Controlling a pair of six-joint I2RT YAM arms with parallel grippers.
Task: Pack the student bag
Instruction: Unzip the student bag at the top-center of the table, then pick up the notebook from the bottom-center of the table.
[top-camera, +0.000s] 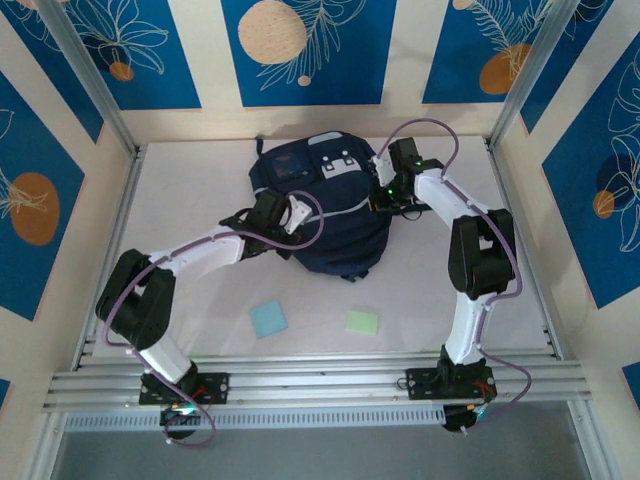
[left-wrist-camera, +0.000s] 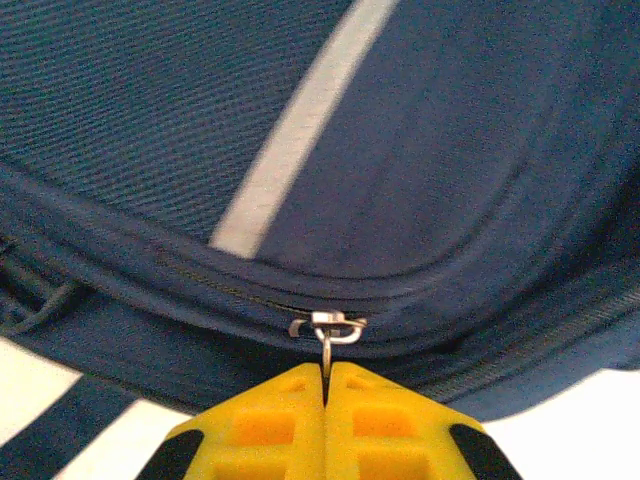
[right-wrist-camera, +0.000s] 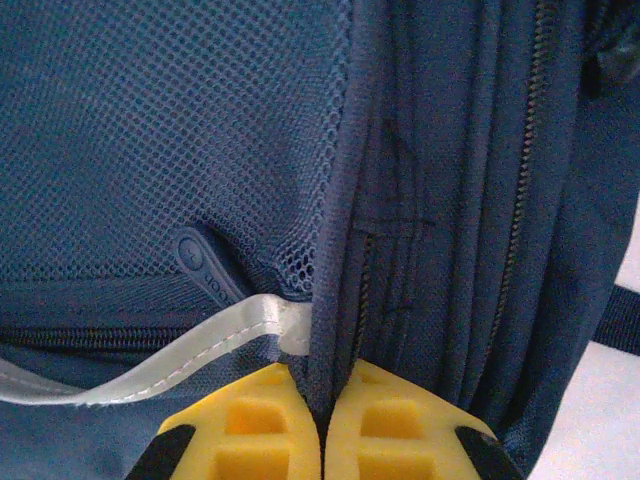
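student bag: being held on the worktop's middle by both hands
left hand: squeezed tight, metal zipper pull being gripped
right hand: squeezed tight too, bag's side seam being pinched

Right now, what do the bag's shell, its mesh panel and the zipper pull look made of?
The student bag shell: matte navy woven fabric, probably nylon or polyester; a fine weave shows. The mesh panel: open synthetic netting, with visible holes. The zipper pull: bare silvery metal, by its glint.

The student bag, dark navy with a grey stripe, lies flat, zip apparently closed.
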